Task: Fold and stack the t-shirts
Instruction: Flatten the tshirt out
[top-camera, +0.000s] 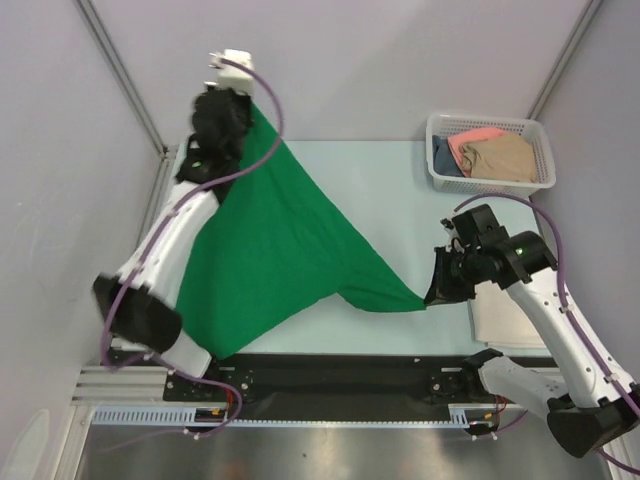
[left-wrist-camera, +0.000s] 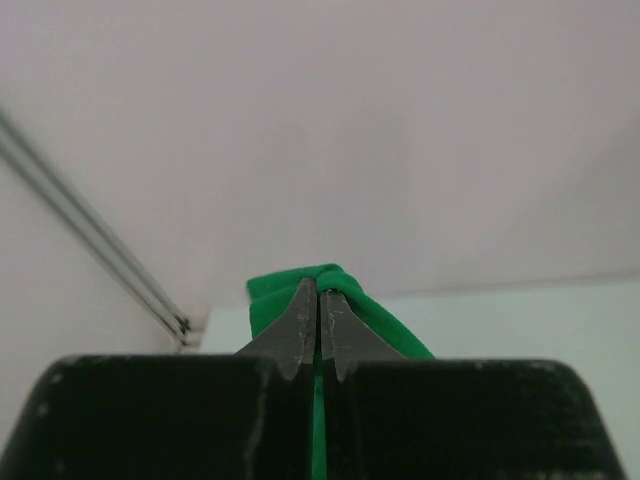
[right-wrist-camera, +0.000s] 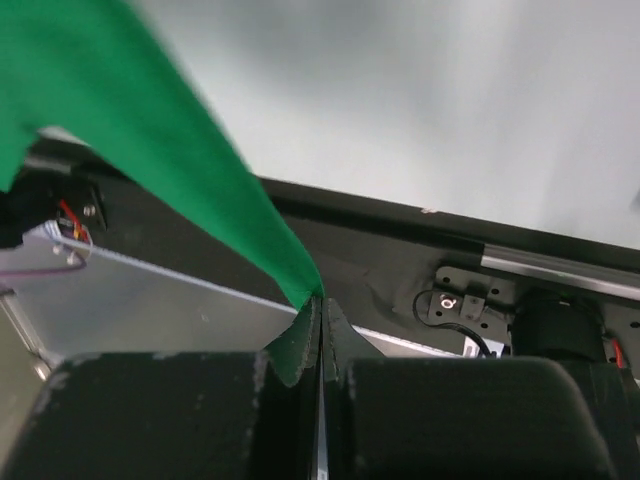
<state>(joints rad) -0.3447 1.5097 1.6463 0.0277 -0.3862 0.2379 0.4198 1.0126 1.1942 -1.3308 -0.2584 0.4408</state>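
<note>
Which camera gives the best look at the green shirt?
The top external view: it shows nearly the whole green t-shirt stretched between the left end effector and right end effector. The left wrist view shows only a pinched bunch, the right wrist view one corner running off-frame.

Five t-shirts: one green t-shirt (top-camera: 280, 250) on the counter's left half, one cream-white t-shirt (top-camera: 510, 318) by its right edge, and three in the one white basket (top-camera: 485, 118) at the far right corner: a salmon-pink t-shirt (top-camera: 472, 137), a tan t-shirt (top-camera: 508, 158), a dark blue t-shirt (top-camera: 441, 158). Two arms: left arm (top-camera: 170, 240), right arm (top-camera: 560, 310).
</note>
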